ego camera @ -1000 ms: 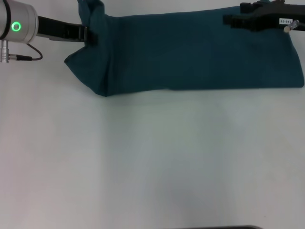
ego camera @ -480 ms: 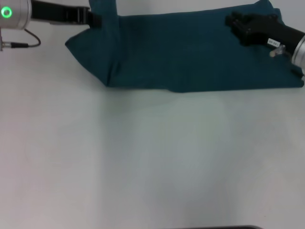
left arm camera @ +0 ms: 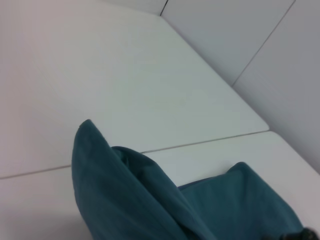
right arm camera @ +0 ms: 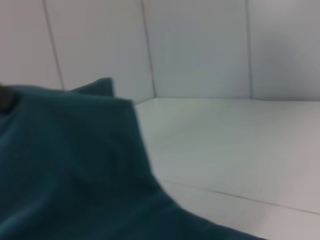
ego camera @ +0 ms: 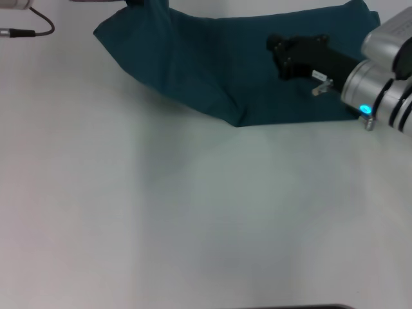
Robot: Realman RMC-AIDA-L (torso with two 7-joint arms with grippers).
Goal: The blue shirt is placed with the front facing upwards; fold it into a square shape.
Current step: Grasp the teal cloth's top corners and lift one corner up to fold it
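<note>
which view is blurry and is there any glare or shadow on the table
Right wrist view: soft throughout, the blue shirt smeared with no weave visible. Left wrist view: sharper, shirt folds and table seams crisp. Head view: even light, no hard glare on the white table, only a faint shadow under the shirt's near edge; the right gripper reads as a dark shape.

blue shirt (ego camera: 212,71) now lifted at its left end

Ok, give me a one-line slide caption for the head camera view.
Right tool rests over the blue shirt on the white table, the shirt's left end lifted toward the frame's top edge.
</note>
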